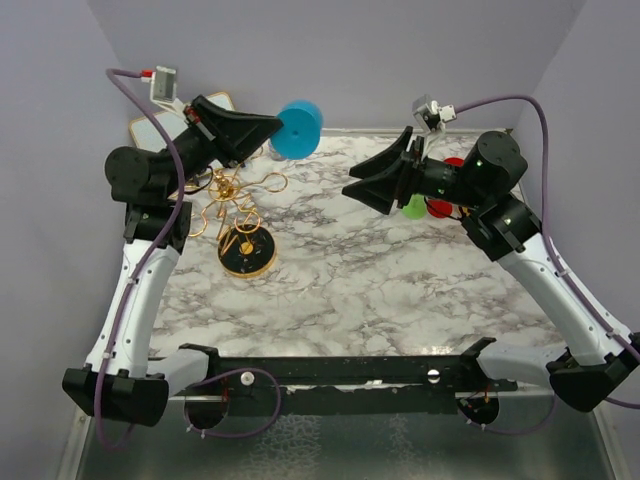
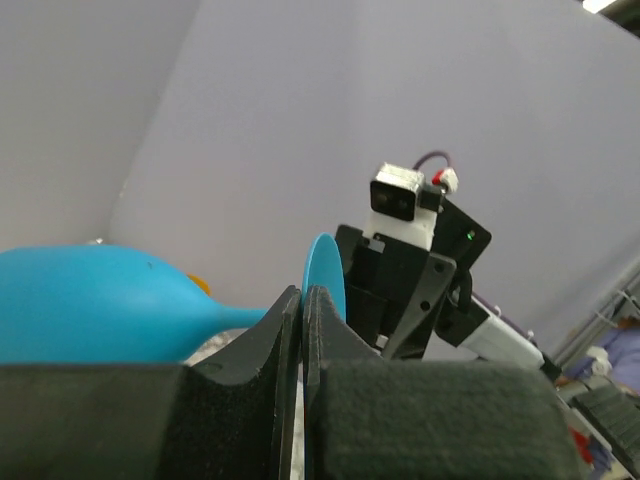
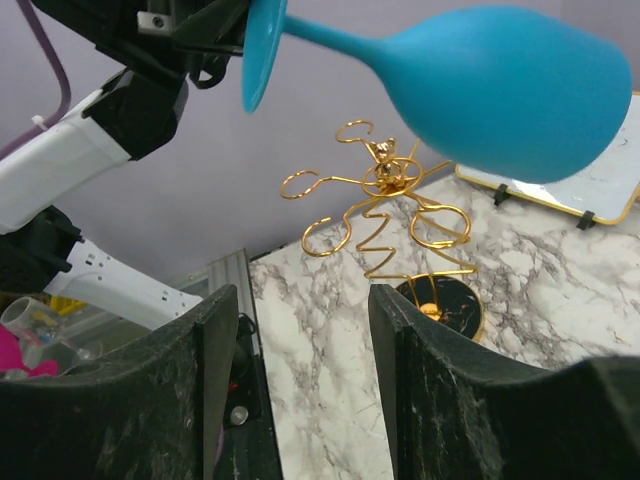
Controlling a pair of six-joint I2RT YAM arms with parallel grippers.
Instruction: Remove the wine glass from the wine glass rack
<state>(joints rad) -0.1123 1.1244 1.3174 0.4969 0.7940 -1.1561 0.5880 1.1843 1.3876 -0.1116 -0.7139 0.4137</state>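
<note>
The blue wine glass (image 1: pixel 297 128) hangs in the air at the back left, lying sideways, clear of the wine glass rack (image 1: pixel 235 205). My left gripper (image 1: pixel 272 126) is shut on the glass's round foot. In the left wrist view the fingers (image 2: pixel 302 292) pinch the thin blue foot (image 2: pixel 325 272), with the bowl (image 2: pixel 90 300) off to the left. The gold rack stands empty on its dark round base (image 1: pixel 247 250). My right gripper (image 1: pixel 365 185) is open and empty at mid table. Its view shows the glass (image 3: pixel 500 90) above the rack (image 3: pixel 390 210).
A white board with a gold rim (image 1: pixel 150 128) lies at the back left corner, behind the rack, and also shows in the right wrist view (image 3: pixel 600 195). Red (image 1: pixel 440 205) and green (image 1: pixel 415 207) objects sit behind my right gripper. Grey walls close in the back and sides.
</note>
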